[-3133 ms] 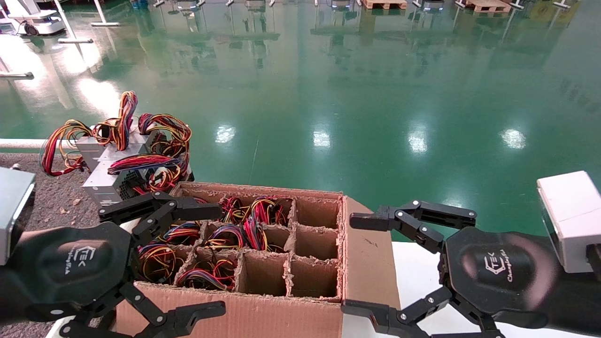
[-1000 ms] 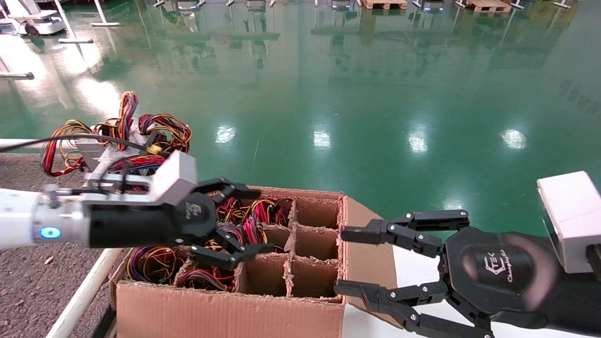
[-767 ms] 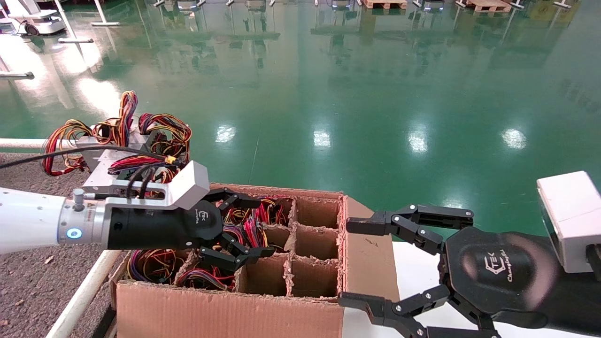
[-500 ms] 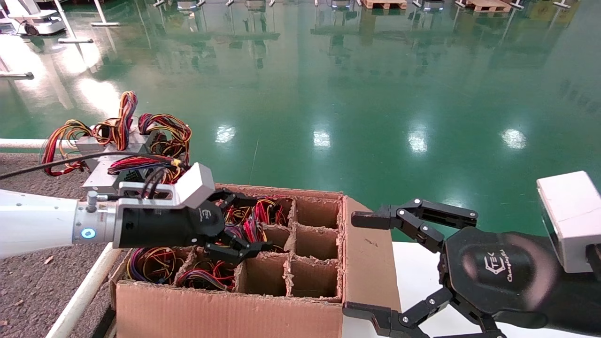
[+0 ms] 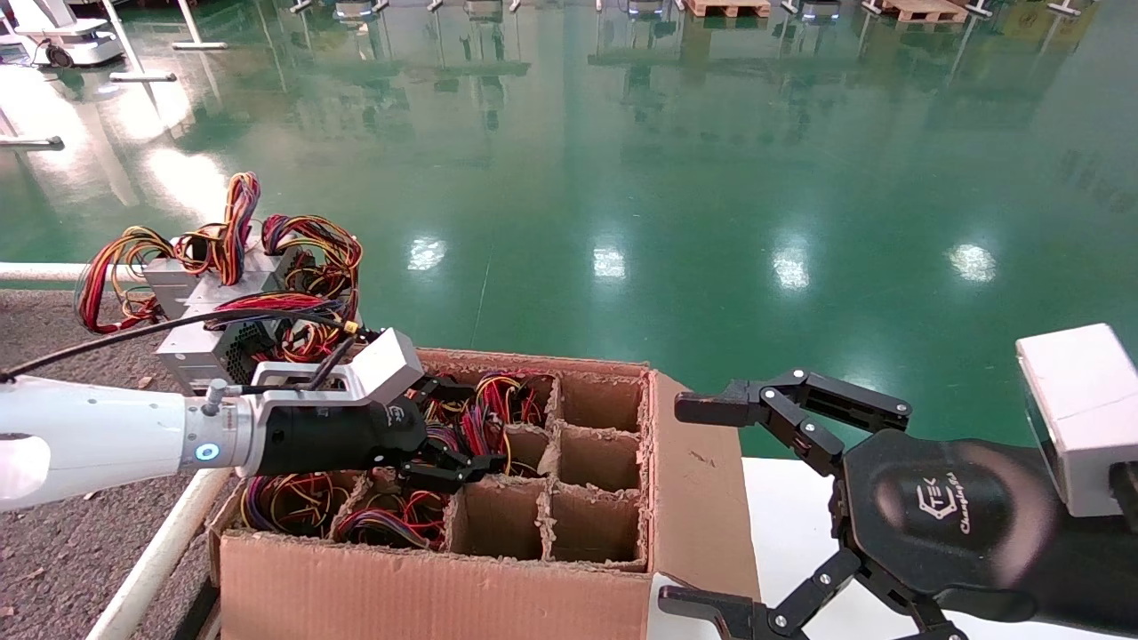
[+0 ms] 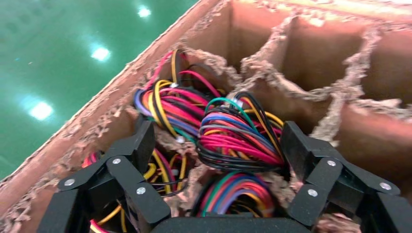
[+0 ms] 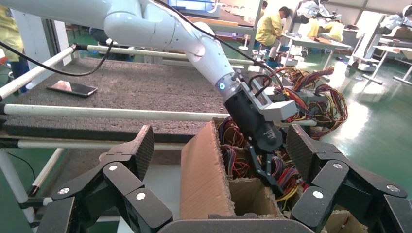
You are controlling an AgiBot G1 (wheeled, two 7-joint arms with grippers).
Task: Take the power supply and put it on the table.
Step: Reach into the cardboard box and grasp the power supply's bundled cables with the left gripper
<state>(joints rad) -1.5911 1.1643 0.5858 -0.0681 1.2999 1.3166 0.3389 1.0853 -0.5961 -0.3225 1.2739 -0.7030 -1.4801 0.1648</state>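
My left gripper [image 5: 455, 425] reaches down into the divided cardboard box [image 5: 427, 587], over a middle cell in its left half. In the left wrist view it [image 6: 221, 141] is open, its two fingers on either side of a looped bundle of red, purple, yellow and black wires [image 6: 240, 141]. That bundle belongs to the power supply, whose grey body is hidden down in the cell. The right wrist view shows the left gripper [image 7: 269, 167] from the side, tips among the wires. The table [image 5: 53, 551] lies left of the box. My right gripper [image 5: 692, 507] hangs open by the box's right flap.
Two grey units with tall arching wire loops [image 5: 213, 320] stand on the table behind the box. A white rail [image 5: 156, 560] edges the table beside the box. Other cells hold more wire bundles [image 5: 293, 498]; the right-hand cells are bare. A white surface [image 5: 782, 516] lies under my right gripper.
My left arm moved across and down from higher up into the box, its fingers drawing closer together. My right gripper's fingers spread wider; that arm stayed in place.
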